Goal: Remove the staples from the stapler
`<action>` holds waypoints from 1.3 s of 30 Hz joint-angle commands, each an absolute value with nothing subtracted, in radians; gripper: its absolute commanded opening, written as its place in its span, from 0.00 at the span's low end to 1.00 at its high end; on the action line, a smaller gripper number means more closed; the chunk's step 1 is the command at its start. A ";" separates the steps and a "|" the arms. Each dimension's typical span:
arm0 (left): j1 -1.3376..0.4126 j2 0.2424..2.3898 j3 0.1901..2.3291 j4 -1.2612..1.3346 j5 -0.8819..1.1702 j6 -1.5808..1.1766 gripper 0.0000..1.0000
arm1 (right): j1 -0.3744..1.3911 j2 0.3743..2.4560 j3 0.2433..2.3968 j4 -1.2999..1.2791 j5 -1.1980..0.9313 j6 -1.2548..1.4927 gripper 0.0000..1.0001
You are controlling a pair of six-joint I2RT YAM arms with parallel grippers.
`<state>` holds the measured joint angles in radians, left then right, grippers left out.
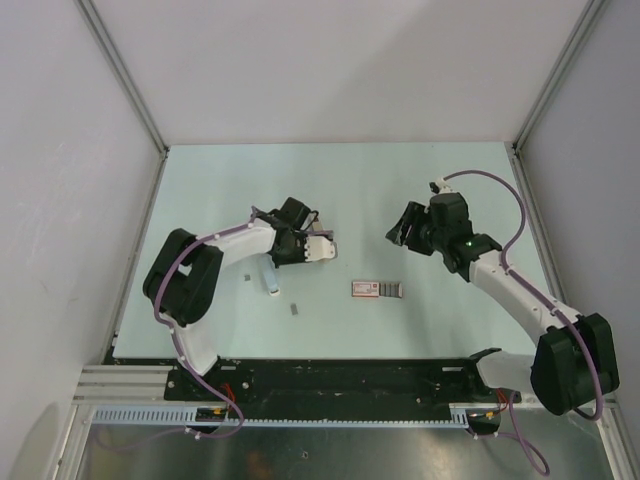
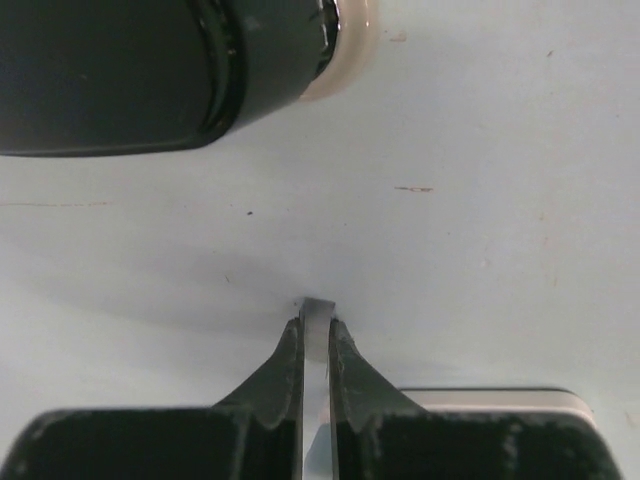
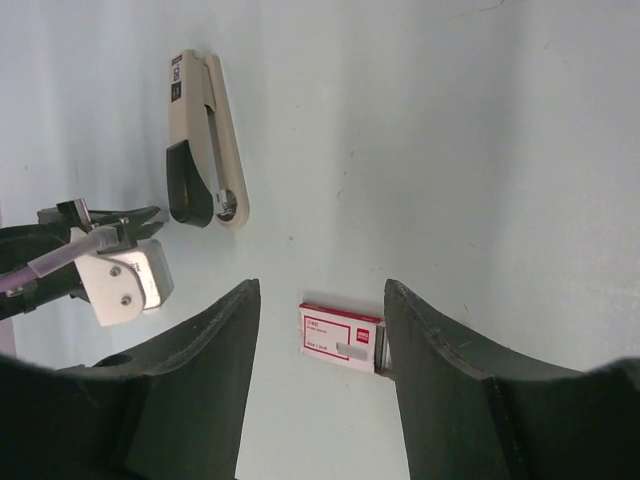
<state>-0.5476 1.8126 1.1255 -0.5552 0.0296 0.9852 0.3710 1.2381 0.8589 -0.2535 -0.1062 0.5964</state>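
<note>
The pale stapler lies flat on the table; it also shows in the right wrist view, and its black and cream end fills the top of the left wrist view. My left gripper is shut on a thin grey strip of staples, its tip at the table just short of the stapler. It shows in the top view and the right wrist view. A loose staple strip lies nearer the front. My right gripper is open and empty, hovering.
A red-and-white labelled box lies mid-table, seen between my right fingers but below them. A tiny grey bit lies left of the stapler. Walls bound the pale table on three sides.
</note>
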 commanded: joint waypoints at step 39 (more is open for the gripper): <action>-0.513 1.597 1.634 -0.693 1.379 0.073 0.03 | 0.500 0.985 0.749 -0.017 -0.327 0.511 0.71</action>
